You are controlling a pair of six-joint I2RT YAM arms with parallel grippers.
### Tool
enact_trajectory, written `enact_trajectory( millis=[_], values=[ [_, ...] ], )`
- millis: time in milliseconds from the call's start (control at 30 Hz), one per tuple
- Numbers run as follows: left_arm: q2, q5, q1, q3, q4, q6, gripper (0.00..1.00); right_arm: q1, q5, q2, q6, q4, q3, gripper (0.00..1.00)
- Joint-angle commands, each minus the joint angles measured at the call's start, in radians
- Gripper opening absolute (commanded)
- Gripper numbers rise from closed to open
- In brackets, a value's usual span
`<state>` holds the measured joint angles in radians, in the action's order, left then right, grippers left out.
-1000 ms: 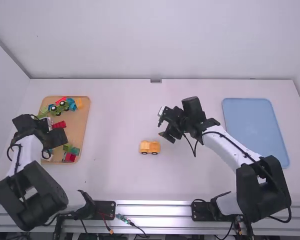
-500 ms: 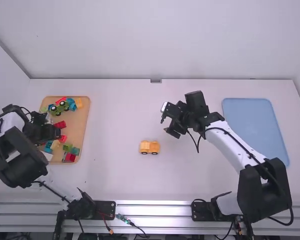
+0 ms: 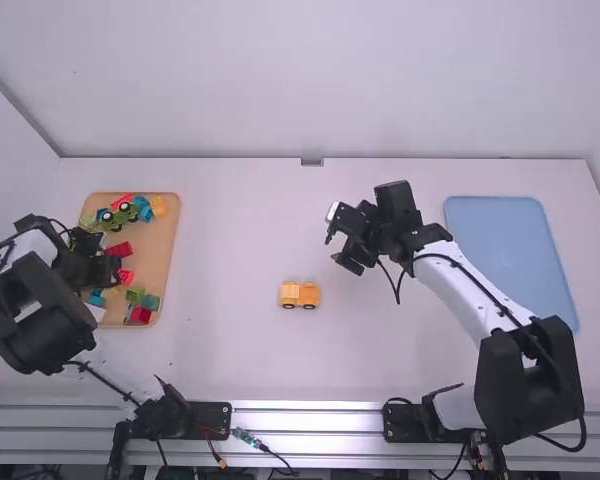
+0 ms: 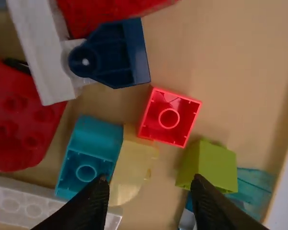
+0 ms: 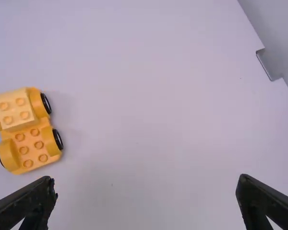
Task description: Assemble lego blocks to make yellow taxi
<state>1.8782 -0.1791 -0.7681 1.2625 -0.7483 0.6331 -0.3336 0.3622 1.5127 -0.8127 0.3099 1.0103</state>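
My left gripper (image 3: 110,268) is over the left side of the wooden tray. In the left wrist view the left gripper (image 4: 151,184) is half closed above loose blocks, among them a pale yellow block (image 4: 129,167), a red block (image 4: 169,117), a teal block (image 4: 89,155) and a yellow-green block (image 4: 211,165). An orange-yellow wheeled car base (image 3: 300,294) stands on the table near the middle; in the right wrist view the car base (image 5: 33,146) carries a lighter yellow block (image 5: 15,109) at one end. My right gripper (image 3: 346,264) is beyond and right of it; in the right wrist view the right gripper (image 5: 146,189) is open and empty.
The wooden tray (image 3: 160,255) at the left also holds a green wheeled piece (image 3: 118,215), an orange block (image 3: 159,206) and red blocks (image 3: 138,314). A flat blue tray (image 3: 510,260) lies at the right of the table.
The left arm has swung leftward, and its gripper has shifted slightly over the tray, uncovering blocks near its front. The right gripper has moved slightly right. The car base has stayed in place.
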Motion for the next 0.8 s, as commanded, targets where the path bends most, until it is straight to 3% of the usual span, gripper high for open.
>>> enact_trajectory(
  millis=[0, 400, 767],
  values=[
    [0.005, -0.011, -0.001, -0.02, 0.006, 0.007, 0.44, 0.006, 0.003, -0.017, 0.004, 0.003, 0.026, 0.99],
    [0.005, 0.069, -0.002, -0.032, 0.007, -0.031, 0.38, 0.006, 0.003, -0.017, 0.004, 0.005, 0.026, 0.99],
    [0.005, 0.086, -0.005, -0.066, 0.072, -0.027, 0.42, 0.006, 0.003, -0.017, 0.004, 0.006, 0.026, 0.99]
  ],
)
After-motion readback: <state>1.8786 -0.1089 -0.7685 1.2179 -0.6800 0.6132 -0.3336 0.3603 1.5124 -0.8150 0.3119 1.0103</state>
